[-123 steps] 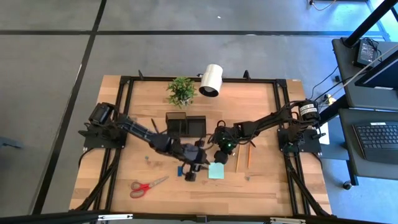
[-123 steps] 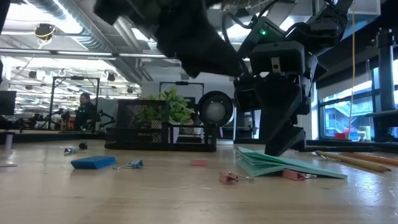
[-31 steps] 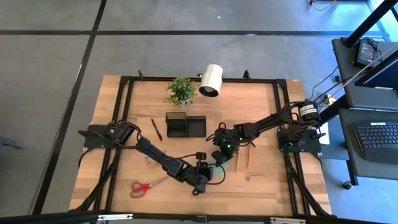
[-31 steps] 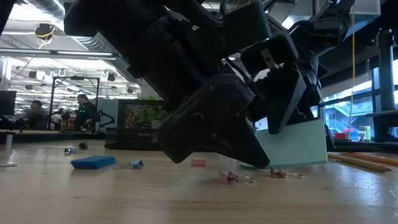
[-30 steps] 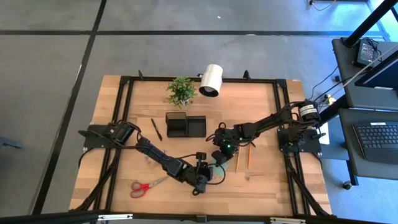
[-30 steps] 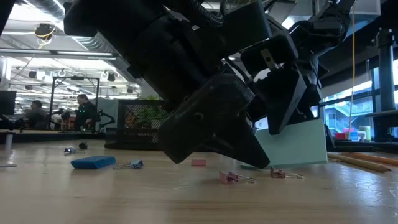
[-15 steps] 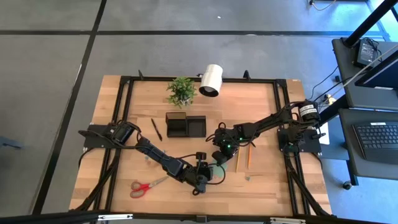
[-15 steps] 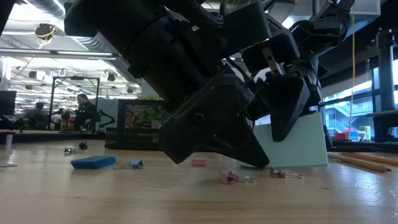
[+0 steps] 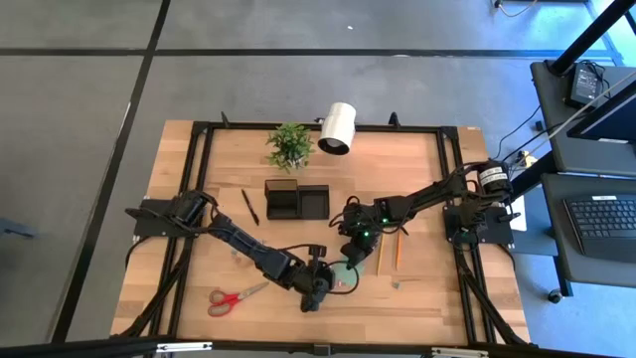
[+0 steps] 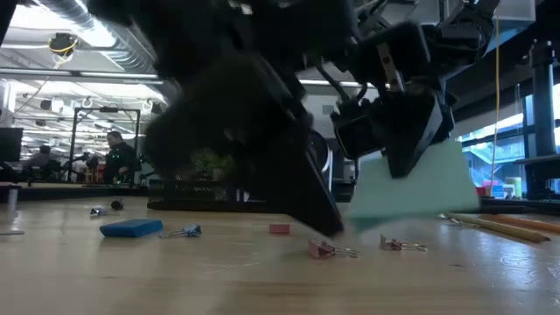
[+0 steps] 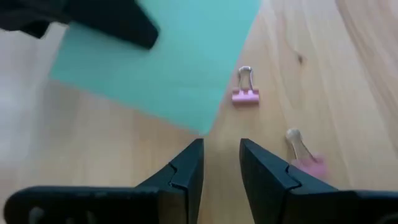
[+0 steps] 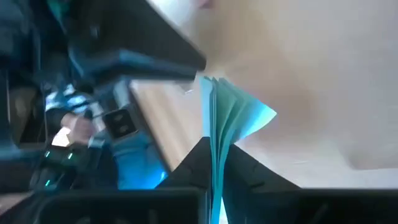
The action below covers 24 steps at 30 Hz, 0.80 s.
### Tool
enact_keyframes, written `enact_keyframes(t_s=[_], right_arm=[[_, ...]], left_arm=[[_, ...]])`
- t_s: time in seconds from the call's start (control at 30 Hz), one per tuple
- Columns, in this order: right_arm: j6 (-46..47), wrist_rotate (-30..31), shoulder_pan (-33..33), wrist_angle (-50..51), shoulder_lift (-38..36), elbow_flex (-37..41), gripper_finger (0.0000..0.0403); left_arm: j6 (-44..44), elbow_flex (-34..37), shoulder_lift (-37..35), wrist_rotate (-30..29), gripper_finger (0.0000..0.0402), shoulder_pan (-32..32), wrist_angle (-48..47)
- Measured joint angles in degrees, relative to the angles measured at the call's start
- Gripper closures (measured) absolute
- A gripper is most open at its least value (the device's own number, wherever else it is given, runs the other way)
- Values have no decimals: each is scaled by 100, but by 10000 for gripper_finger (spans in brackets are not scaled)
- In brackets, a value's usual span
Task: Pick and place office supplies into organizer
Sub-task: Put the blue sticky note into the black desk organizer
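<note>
The right claw (image 12: 214, 168) is clamped on the edge of the pale teal note pad (image 10: 411, 188), its two fingers pinched together on the sheets; in the low view the pad hangs tilted, clear of the wooden surface (image 10: 262, 280), gripped from above. The left claw (image 11: 221, 165) sits just beside the pad, its fingers set a small gap apart with nothing between them, and the pad's lower corner lies just ahead of the fingertips. Its wrist view shows the pad's flat teal face, a pink binder clip (image 11: 245, 93) beside that corner, and a second clip (image 11: 301, 152), blurred, near one finger. The right wrist view gives the pad edge-on, its leaves fanning apart above the grip. From the high view only a sliver of teal (image 9: 345, 277) peeks out between the two arms, right of the red-handled scissors (image 9: 235, 296); the black organizer (image 9: 296, 201) stands well apart behind them, the pencils (image 9: 389, 251) to the right. The low view alone shows the blue piece (image 10: 131, 228), and what seems another clip next to it.
</note>
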<state>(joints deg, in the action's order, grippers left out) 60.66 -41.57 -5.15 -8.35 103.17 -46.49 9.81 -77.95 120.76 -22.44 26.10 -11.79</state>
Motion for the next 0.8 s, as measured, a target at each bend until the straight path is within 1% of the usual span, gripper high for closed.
enact_keyframes(t_s=[0.1, 0.3, 0.4, 0.5, 0.6, 0.7, 0.8], right_arm=[[-222, -241, 81, -127, -8, -149, 381], [-1159, -743, 262, 138, -10, -781, 382], [-1675, -884, 421, 750, -10, -1263, 382], [-2317, -884, 598, 1736, -10, -1838, 383], [-3040, -643, 797, 2897, -10, -2469, 382], [-3829, -153, 995, 4083, -10, -3107, 382], [-4415, 368, 1195, 4936, -10, -3671, 382]], left_arm=[[-38, 0, -344, -22, 304, -7, -375], [-243, 180, -1028, 31, 304, -90, -614], [-191, 420, -1470, 167, 304, -140, -674], [-85, 744, -1973, 239, 304, -168, -674], [67, 1090, -2502, 249, 304, -206, -626], [248, 1437, -2957, 247, 304, -233, -596], [317, 1701, -3346, 250, 304, -258, -579]])
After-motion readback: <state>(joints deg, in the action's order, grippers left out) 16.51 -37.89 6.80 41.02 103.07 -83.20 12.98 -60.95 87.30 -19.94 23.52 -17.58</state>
